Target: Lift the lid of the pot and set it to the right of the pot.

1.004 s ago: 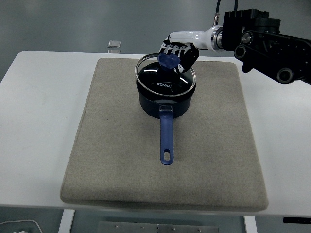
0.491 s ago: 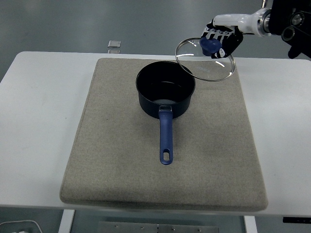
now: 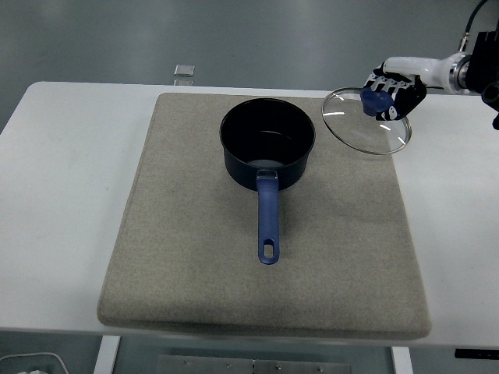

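Observation:
A dark blue pot (image 3: pixel 267 144) stands uncovered at the back middle of the grey mat (image 3: pixel 195 265), its blue handle (image 3: pixel 268 218) pointing toward me. The glass lid (image 3: pixel 365 125) with a metal rim hangs tilted to the right of the pot, over the mat's back right corner. My right hand (image 3: pixel 392 90) is shut on the lid's blue knob (image 3: pixel 373 99), with the arm coming in from the right edge. I cannot tell whether the lid's lower rim touches the mat. The left arm does not show.
The white table (image 3: pixel 62 195) extends left and right of the mat. A small clear square object (image 3: pixel 184 71) lies beyond the table's far edge at the back.
My right hand lifted the lid off the pot, carried it to the right and then lowered it toward the mat's back right corner. The pot has stayed in place.

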